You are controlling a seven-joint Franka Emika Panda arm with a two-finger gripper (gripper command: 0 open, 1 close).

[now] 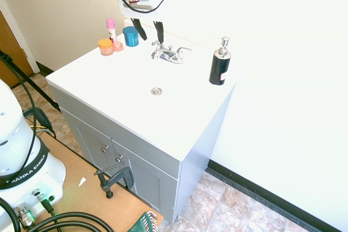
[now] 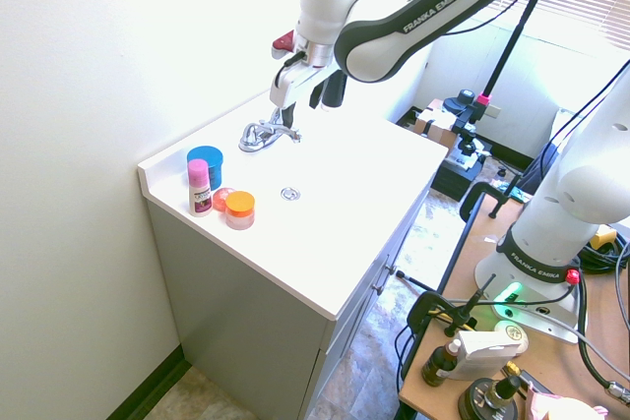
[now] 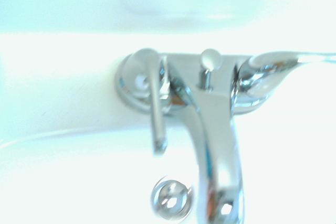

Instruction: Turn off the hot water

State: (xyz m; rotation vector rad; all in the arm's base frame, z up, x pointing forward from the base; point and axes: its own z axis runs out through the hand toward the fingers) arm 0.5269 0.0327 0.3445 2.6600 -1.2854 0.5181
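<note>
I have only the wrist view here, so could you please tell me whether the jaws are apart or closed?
Observer: The first exterior view shows the jaws apart, with the tips close to the faucet's left-hand lever.
Operator: Thank you; is anything standing on the counter to the left of the faucet?
Observer: Yes, a blue jar, a pink-capped bottle and an orange-lidded jar are among the things there.
Operator: And beyond the right-hand lever?
Observer: A black pump dispenser stands upright on that side.
</note>
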